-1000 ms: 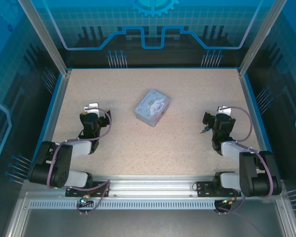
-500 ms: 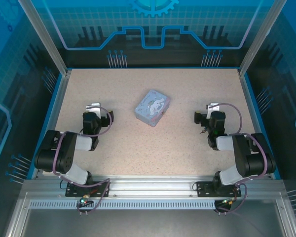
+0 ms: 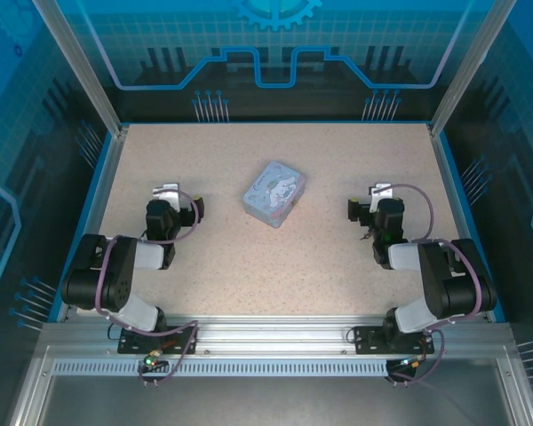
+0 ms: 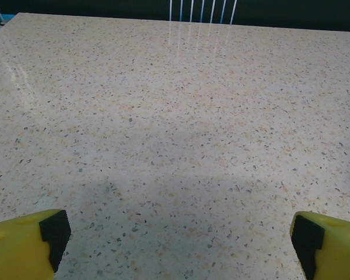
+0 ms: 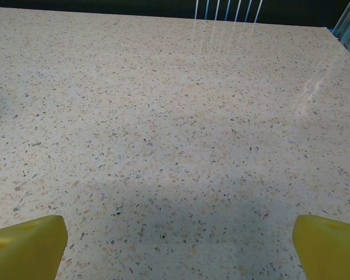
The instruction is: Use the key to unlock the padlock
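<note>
Left wrist and right wrist views crop the left pincer (image 4: 181, 233) and right pincer (image 5: 181, 236), both spread wide.

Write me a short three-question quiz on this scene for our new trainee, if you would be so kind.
1. True or false: the left gripper is shut on an object.
2. Where does the light blue cartoon tin sit? A) on the table, between the two arms; B) on top of an arm's base; C) against the table's far edge.
3. Fill in: the right gripper has fingertips coloured ____.

Key: 1 false, its jaws stand wide open over bare tabletop; 2 A; 3 yellow.
</note>
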Available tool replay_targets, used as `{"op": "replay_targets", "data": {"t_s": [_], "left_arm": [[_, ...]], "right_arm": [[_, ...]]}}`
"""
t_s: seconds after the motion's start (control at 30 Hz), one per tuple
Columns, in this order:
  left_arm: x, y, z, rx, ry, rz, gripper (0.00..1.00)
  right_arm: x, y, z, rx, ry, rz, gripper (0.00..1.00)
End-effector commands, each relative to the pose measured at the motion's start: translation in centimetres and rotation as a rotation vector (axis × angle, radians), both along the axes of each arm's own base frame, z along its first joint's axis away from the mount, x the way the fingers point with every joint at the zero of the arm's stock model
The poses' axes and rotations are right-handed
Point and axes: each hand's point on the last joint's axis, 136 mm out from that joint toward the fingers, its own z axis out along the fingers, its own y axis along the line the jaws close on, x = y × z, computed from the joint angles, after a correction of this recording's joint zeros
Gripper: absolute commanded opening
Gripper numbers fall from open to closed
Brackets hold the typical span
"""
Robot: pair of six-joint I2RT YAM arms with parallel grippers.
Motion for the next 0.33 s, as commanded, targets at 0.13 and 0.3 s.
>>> {"op": "replay_targets", "data": {"t_s": [0.13,0.3], "left_arm": [[0.3,1.3,1.1,-0.017,-0.05,0.076,0.99],[0.1,1.7,1.1,0.007,-0.054,0.122,0.99]], "right_arm": [[1.0,0.6,1.1,-0.008,-0.028,0.036,1.0],[1.1,2.1,0.9,0.018,-0.012,0.155,1.0]]}}
